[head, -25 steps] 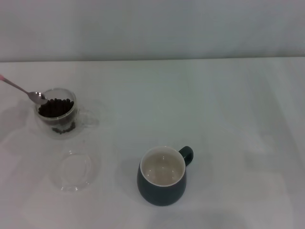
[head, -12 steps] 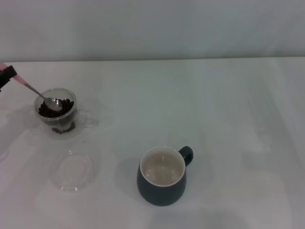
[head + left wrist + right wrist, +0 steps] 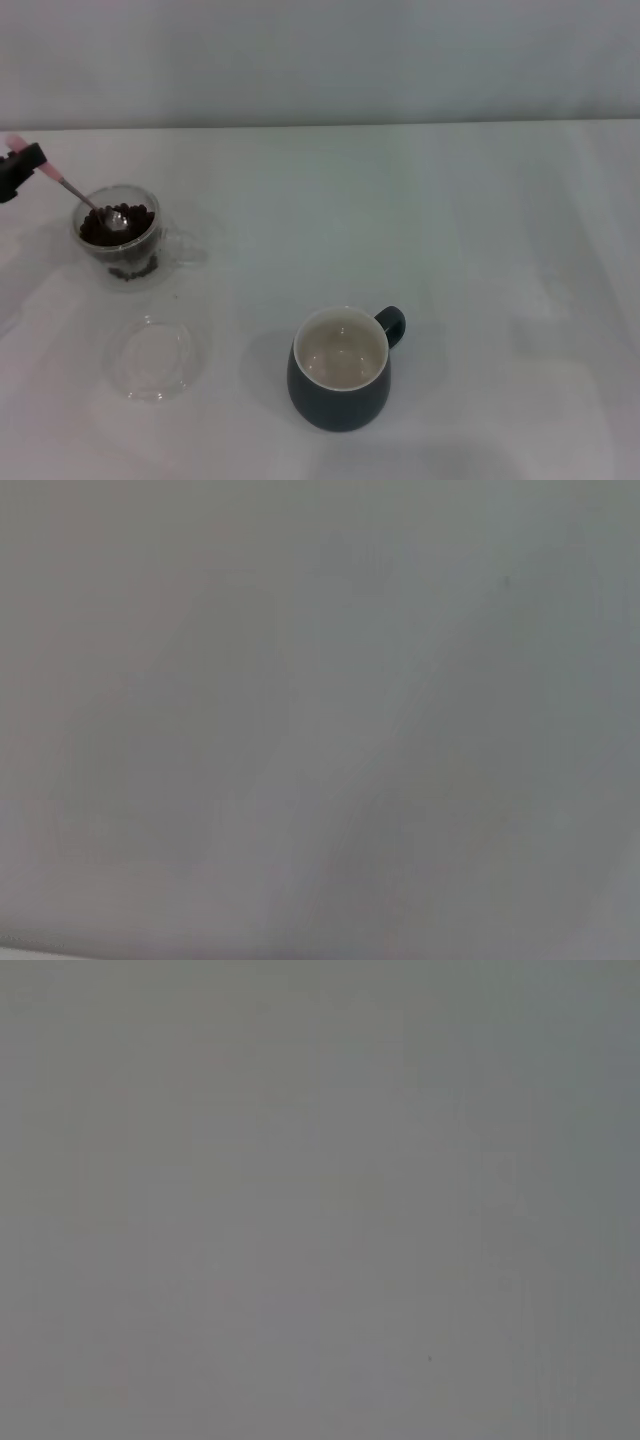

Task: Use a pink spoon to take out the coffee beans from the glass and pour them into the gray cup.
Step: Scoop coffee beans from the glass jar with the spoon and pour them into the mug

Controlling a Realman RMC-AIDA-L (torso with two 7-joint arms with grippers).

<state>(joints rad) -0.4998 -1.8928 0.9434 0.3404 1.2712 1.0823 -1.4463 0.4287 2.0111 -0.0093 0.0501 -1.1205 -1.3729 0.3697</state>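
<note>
At the far left edge of the head view the left gripper point(image 3: 14, 170) shows only as a dark tip, its fingers clenched on the pink end of the pink spoon point(image 3: 82, 198). The spoon slants down from that grasp, its slim metal neck crossing the rim of the glass point(image 3: 122, 240), and its shiny bowl lies in the glass on top of the coffee beans point(image 3: 140, 220). The beans form a dark heap around the bowl (a few more show lower down through the clear wall). The glass stands on the white table point(image 3: 450, 220), at the left side, with its clear handle turned toward the table's middle.

Just nearer the robot than the glass lies a flat, shallow clear glass dish point(image 3: 154, 358), close to the glass but apart from it. Well to the right of the dish, and nearer the front, the gray cup point(image 3: 341, 372) stands upright, its cream-white inside showing no beans and its small loop handle pointing away and to the right.

Only the head view shows any of these things. The left wrist view gives nothing but a plain pale gray surface, with no fingers, spoon or glass in it. The right wrist view is likewise a flat gray field. The right gripper appears in no view, so whether it is released or clenched cannot be told.
</note>
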